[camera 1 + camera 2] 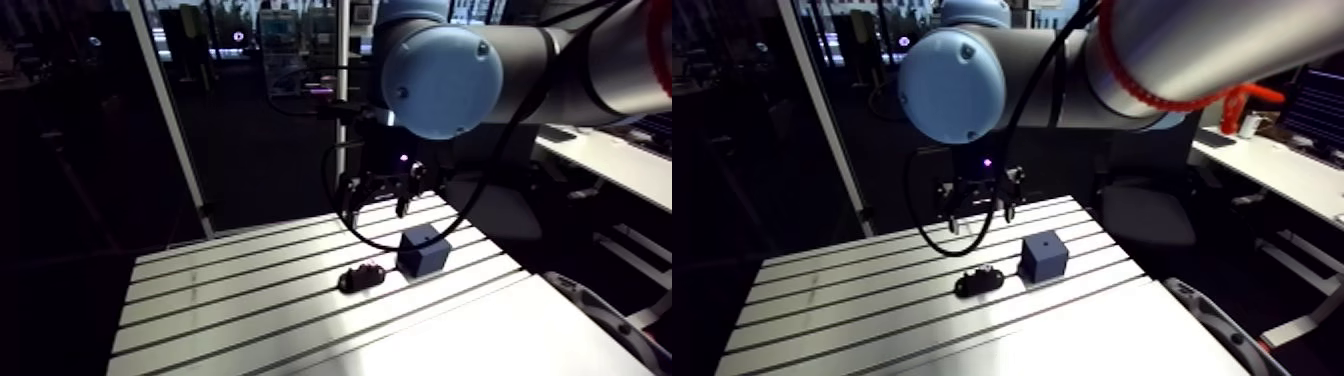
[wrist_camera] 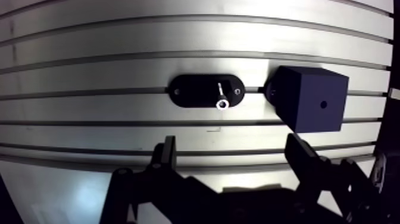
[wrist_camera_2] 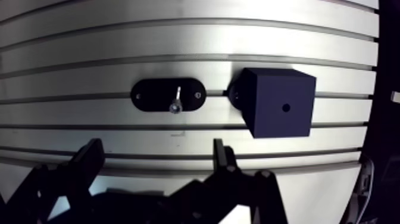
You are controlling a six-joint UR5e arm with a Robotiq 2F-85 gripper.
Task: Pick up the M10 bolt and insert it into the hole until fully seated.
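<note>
In the arm view, the black two-finger gripper (image 1: 380,207) hangs above the slotted aluminium table (image 1: 250,310). It is on the near side of a black oval holder (image 1: 362,277) and a dark blue cube (image 1: 423,250), which sit just beside each other. The bolt is too small to make out from here.

In the wrist view, the gripper's fingers are spread wide and hold nothing. The small silvery bolt (image 2: 221,95) stands in the holder's middle, ahead of the gap between the fingers, with bare table in between. The cube, just beside the holder, shows a small round hole (image 2: 323,104) in its upper face.
</note>
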